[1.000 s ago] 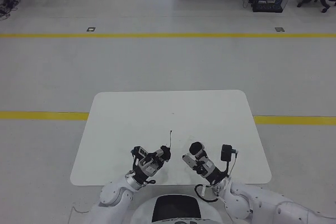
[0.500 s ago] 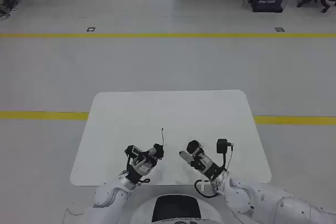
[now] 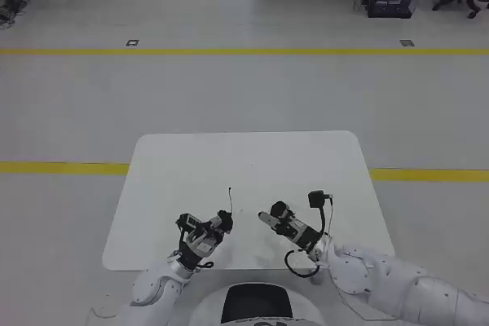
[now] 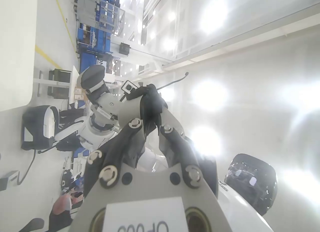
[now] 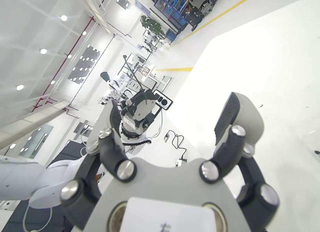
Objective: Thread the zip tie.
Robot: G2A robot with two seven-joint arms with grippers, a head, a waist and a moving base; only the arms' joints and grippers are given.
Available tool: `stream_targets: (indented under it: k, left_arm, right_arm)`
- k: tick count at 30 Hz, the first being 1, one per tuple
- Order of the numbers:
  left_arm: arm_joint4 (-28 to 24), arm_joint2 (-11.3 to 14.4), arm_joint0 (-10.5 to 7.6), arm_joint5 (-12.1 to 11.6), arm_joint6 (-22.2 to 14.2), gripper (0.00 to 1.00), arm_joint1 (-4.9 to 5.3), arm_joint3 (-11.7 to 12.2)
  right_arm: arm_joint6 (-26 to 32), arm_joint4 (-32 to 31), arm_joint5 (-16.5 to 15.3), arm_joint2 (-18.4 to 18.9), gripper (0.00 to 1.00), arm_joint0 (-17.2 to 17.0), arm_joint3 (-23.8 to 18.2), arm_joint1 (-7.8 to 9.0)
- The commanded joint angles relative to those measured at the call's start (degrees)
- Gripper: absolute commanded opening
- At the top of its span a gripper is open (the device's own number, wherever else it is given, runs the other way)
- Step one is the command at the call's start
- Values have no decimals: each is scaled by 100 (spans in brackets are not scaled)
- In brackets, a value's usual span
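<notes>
At the near edge of a white tabletop [image 3: 310, 163]: holds a thin black zip tie [image 3: 230, 200] in the left hand [image 3: 224, 220], clamped tight on the strap's lower end. Points the free length away from the body and out over the tabletop; cannot tell from above whether the strap touches the surface. Carries the right hand [image 3: 265, 218] near the left and turned toward it, apart from both hand and tie. Through the left wrist camera: left hand [image 4: 150, 96] pressed together on the zip tie [image 4: 172, 83], with the strap curving out past the dark fingertips [image 4: 150, 108] to a small knobbed end. Through the right wrist camera: right hand [image 5: 172, 110] spread wide, with nothing between the ribbed pads [image 5: 221, 120]. Beyond that gap, the left hand [image 5: 140, 104] gripping the zip tie [image 5: 132, 73], seen here as a straight dark line slanting up out of the pinch. To one side of both hands, the white tabletop [image 5: 250, 68], marked with a few small dark specks.
</notes>
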Motion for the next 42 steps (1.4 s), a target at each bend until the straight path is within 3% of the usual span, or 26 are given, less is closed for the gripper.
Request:
stream_targets:
  k: [1, 7, 10, 17, 21, 24, 28, 32, 34, 42]
  left_arm:
    - [-6, 6, 10, 0, 7, 0, 6, -7]
    - [-19, 40, 18, 0, 15, 0, 17, -20]
    - [-16, 69, 14, 0, 19, 0, 20, -23]
    - [-13, 120, 1, 0, 33, 0, 25, 9]
    - [-13, 149, -13, 0, 36, 0, 27, 36]
    - [-13, 176, -26, 0, 37, 0, 27, 52]
    - [5, 212, -49, 0, 59, 0, 25, 60]
    - [39, 278, -70, 0, 109, 0, 16, 52]
    - [130, 319, -101, 0, 163, 0, 8, 36]
    - [130, 319, -101, 0, 163, 0, 8, 36]
  right_arm:
    - [242, 134, 0, 184, 100, -97, 2, -7]
    - [1111, 578, 0, 915, 100, -496, 4, -69]
    - [1779, 903, 0, 1478, 100, -786, 3, -138]
    - [4006, 1934, 0, 3274, 100, -1669, 215, -501]
    - [5651, 2618, 0, 4476, 100, -2169, 515, -906]
    - [6964, 3095, 0, 5357, 100, -2467, 829, -1320]
    - [8589, 3500, 0, 6378, 100, -2683, 1330, -1991]
    - [9746, 3586, 0, 7090, 100, -2719, 1799, -2626]
    - [10026, 3535, 0, 7260, 100, -2711, 1939, -2812]
    - [10026, 3535, 0, 7260, 100, -2711, 1939, -2812]
